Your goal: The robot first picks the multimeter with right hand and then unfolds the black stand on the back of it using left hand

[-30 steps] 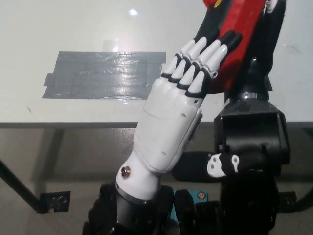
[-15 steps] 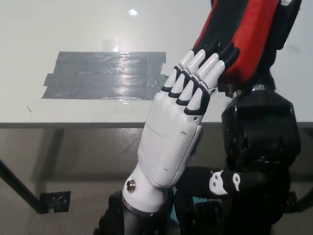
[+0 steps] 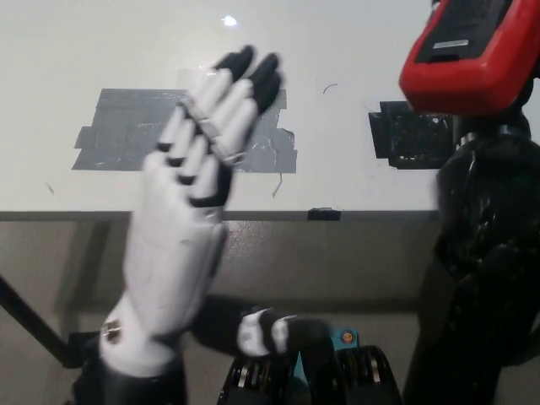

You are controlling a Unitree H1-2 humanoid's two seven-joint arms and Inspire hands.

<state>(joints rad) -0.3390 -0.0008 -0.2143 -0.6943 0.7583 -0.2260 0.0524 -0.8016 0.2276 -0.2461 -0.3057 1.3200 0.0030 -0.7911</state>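
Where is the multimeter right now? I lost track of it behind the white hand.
In the head view the multimeter is at the top right, held up over the table by the black right hand, apart from the left hand.

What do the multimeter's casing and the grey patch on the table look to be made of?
Multimeter: red casing, probably rubbery plastic, matte with soft rounded edges, around a black panel. Grey patch: likely overlapping duct tape strips, glossy, with glare streaks and ragged ends, on the table.
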